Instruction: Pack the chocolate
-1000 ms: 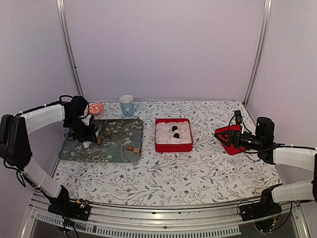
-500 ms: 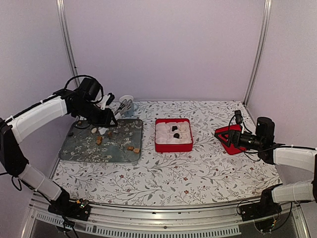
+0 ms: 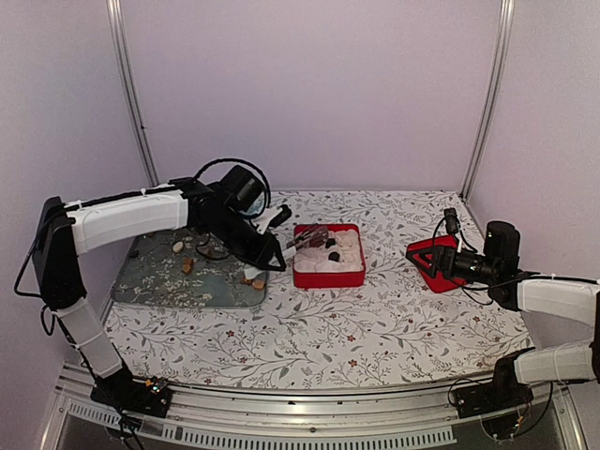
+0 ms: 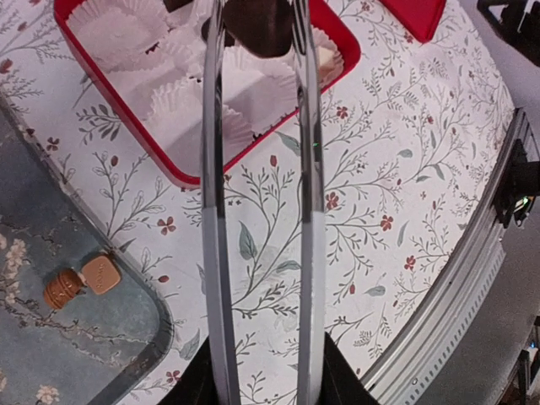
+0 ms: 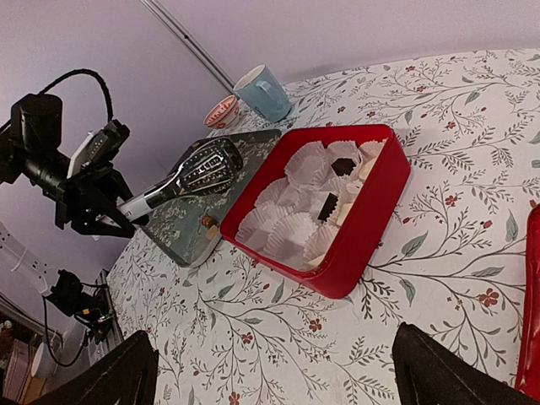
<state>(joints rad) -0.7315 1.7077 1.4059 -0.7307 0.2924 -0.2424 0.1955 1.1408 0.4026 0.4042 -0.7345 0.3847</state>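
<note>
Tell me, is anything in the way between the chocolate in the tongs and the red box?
Nothing visible. The chocolate hangs in the tongs right over the box, with empty paper cups below it.

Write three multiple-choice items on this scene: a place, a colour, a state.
1. The tongs reach over: A the tray; B the red box; C the mug.
2. What colour is the chocolate in the tongs? A white; B tan; C dark brown.
3. How is the right hand? A shut on a lid; B open, empty; C shut on chocolate.
B: the box lies under their tips. C: the held piece is dark brown. B: its fingers stand wide apart, nothing between.
</note>
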